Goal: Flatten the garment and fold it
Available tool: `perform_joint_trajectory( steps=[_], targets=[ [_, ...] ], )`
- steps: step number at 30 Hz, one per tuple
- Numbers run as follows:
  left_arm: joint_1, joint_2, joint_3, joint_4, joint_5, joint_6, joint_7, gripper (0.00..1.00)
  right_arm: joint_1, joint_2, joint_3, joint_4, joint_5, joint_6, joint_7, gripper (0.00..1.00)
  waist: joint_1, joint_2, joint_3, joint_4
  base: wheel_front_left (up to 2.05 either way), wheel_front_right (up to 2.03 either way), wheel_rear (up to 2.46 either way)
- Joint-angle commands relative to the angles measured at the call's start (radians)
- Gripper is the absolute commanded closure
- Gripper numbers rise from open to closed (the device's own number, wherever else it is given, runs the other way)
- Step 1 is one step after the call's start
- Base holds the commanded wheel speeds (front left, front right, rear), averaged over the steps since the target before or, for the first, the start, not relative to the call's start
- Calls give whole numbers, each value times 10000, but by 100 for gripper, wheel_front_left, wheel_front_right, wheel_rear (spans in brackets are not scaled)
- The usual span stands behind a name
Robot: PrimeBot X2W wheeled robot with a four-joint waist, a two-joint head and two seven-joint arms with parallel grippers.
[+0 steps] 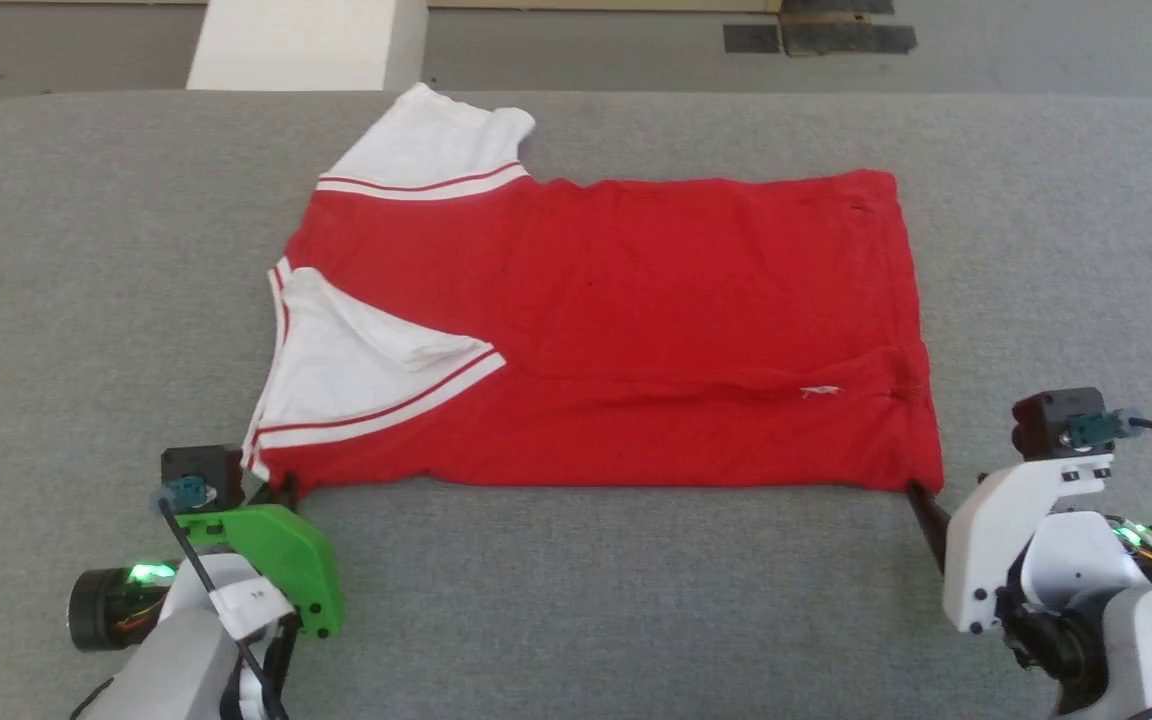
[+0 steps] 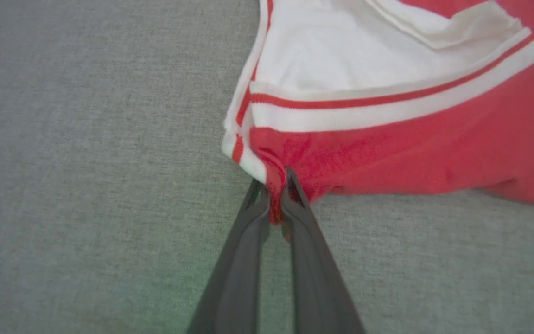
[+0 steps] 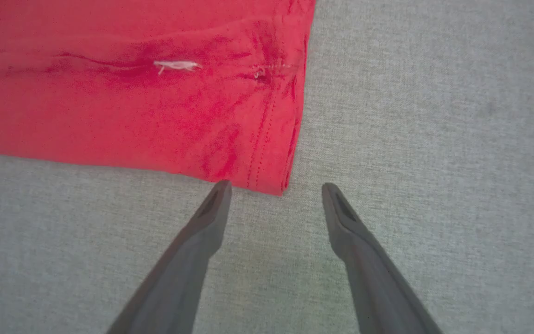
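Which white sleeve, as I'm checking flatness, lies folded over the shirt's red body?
The near sleeve, by the left gripper; it lies on the red shirt body, while the far sleeve sticks out onto the grey surface.

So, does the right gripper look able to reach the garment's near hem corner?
Probably yes: the right gripper is open, and the garment corner lies just ahead of it, with nothing between them.
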Motion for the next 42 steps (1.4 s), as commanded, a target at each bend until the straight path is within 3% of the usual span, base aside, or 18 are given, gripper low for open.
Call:
perform_joint_trajectory(
  steps=[1, 8, 16, 17, 18, 27, 34, 42],
  targets=[
    [79, -59, -45, -124, 115, 5, -202, 100, -225, 19, -215, 185, -94, -15, 115, 0, 0, -1, -155, 212, 0, 0, 0],
    [215, -15, -146, -1219, 382, 157, -621, 100, -969, 29, -958, 1347, -38, -15, 206, 0, 0, -1, -90, 505, 0, 0, 0],
    [358, 141, -256, -1833, 505, 336, -454, 100, -1272, 30, -603, 2615, 57, -15, 171, 0, 0, -1, 128, 610, 0, 0, 0],
    [365, 151, -258, -1848, 504, 345, -444, 100, -1275, 30, -577, 2717, 30, -15, 145, 23, 0, -1, 139, 605, 0, 0, 0],
    [374, 162, -259, -1857, 497, 354, -435, 100, -1271, 30, -533, 2835, 7, -15, 125, 100, 0, -1, 145, 594, 0, 0, 0],
    [576, 399, -255, -1592, 396, 295, -344, 100, -1169, 31, -563, 2801, -189, -15, -69, 100, 0, -1, -305, 377, 0, 0, 0],
    [1289, 835, -315, -1664, 209, 226, 9, 100, -613, -43, -733, 1690, -213, -15, 392, 100, 0, -1, -1078, 218, 0, 0, 0],
    [2473, 1281, -303, -2335, -22, 435, 299, 100, 694, -629, -854, 131, 176, -15, 1348, 100, 0, -1, -1618, 283, 0, 0, 0]
  ],
)
